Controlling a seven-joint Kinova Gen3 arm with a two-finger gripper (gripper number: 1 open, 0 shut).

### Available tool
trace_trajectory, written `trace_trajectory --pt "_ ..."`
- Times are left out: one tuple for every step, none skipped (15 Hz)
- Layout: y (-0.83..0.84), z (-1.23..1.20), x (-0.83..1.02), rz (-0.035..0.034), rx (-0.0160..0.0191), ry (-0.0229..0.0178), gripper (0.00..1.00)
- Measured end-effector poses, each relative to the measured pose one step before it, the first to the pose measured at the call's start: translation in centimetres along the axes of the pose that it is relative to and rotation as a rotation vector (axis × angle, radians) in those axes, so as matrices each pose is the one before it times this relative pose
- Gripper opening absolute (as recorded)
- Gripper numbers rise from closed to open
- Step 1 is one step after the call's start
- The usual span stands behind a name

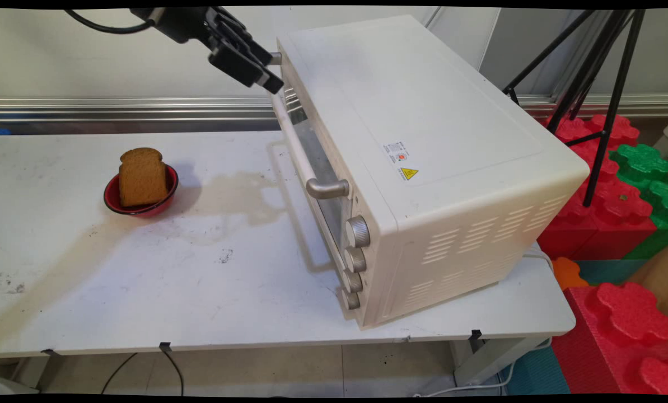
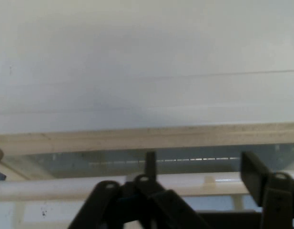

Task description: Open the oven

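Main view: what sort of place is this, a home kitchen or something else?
Probably a robotics lab or test room, not a kitchen: a toaster oven stands on a plain white table, with tripod legs and big foam blocks beside it.

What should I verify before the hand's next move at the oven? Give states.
1. Hand open: ok, fingers apart in the hand view.
2. Hand at door handle: ok, by its far end.
3. Contact with handle: cannot tell.
4. Oven door shut: ok, looks shut.
5. Table in front of door clear: ok, bowl with bread stands well off to the side.
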Motion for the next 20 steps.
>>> trace_trajectory --pt "0.056 0.265 0.073 0.00062 -0.00037 -0.00338 0.00" --pt "0.052 0.311 0.080 -0.00006 -0.00013 -0.00345 0.00" --pt "0.031 0.327 0.091 -0.00037 -0.00001 -0.00283 0.00" --pt "0.016 0.285 0.063 -0.00065 0.00016 -0.00262 0.00" --pt "0.009 0.376 0.084 -0.00105 -0.00075 -0.00230 0.00" --pt "0.001 0.403 0.060 -0.00139 -0.00064 -0.00249 0.00" --pt "-0.002 0.367 0.054 -0.00125 -0.00087 -0.00156 0.00" --pt "-0.007 0.488 0.044 -0.00119 -0.00172 -0.00280 0.00" --pt "-0.020 0.519 0.014 -0.00058 -0.00147 -0.00322 0.00" --pt "-0.019 0.408 -0.009 -0.00077 -0.00149 -0.00268 0.00" --pt "-0.035 0.518 -0.055 -0.00074 -0.00155 -0.00437 0.00" --pt "-0.052 0.487 -0.079 -0.00023 -0.00107 -0.00439 0.00" --pt "-0.037 0.263 -0.058 -0.00062 -0.00056 -0.00248 0.00" --pt "-0.066 0.364 -0.119 -0.00201 -0.00034 -0.00395 0.00" --pt "-0.130 0.553 -0.233 -0.00323 -0.00043 -0.00682 0.00" --pt "-0.077 0.295 -0.156 -0.00217 -0.00009 -0.00349 0.00" --pt "-0.043 0.177 -0.089 -0.00133 -0.00018 0.00018 0.00" --pt "-0.083 0.240 -0.126 -0.00169 -0.00032 0.00162 0.00" --pt "-0.054 0.145 -0.096 -0.00159 -0.00068 0.00091 0.00" --pt "-0.085 0.203 -0.195 -0.00343 -0.00109 0.00110 0.00"
